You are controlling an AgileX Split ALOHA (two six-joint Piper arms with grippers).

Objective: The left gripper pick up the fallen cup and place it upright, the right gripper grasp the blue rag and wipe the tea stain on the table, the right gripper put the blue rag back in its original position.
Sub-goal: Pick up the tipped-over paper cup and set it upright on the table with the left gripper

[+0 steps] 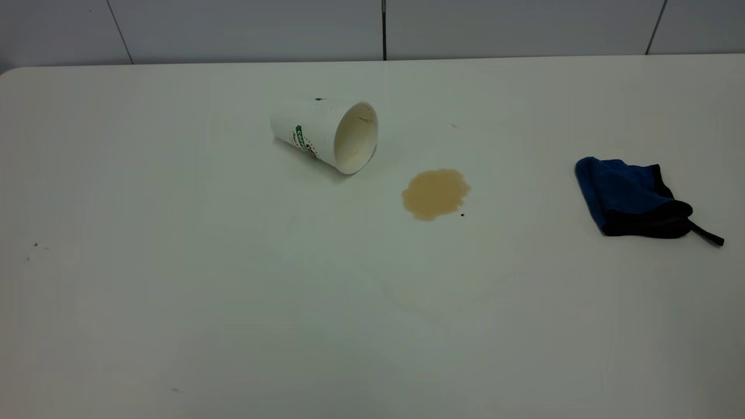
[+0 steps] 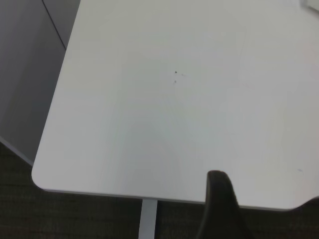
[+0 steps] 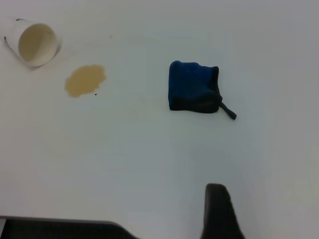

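- The left gripper (image 2: 219,206) shows only as one dark fingertip at the bottom edge of the left wrist view, over the table's near rim; open or clenched, I cannot tell.
- Nothing is in its grasp that can be seen; below it lies only bare white tabletop and a rounded corner.
- The right gripper (image 3: 219,211) is much the same story: a single dark finger at the bottom of the right wrist view, high above the table, and its state cannot be read either.
- Neither arm appears in the exterior view at all.
- One cup (image 1: 326,134) lies on its side in the upper middle of the exterior view, mouth turned toward the lower right, its logo banner facing down-left.
- One tea stain (image 1: 435,194), a roundish light-brown puddle, sits just right of and below the cup's mouth, near it but not touching.
- One tiny black dot (image 1: 463,215) sits just off the puddle's lower right edge.
- One blue rag (image 1: 631,196), bunched up with a black edge and a black loop trailing right, rests at the right of the frame, well apart from the stain.
- The table (image 1: 174,291) also carries a few small dark specks at far left.
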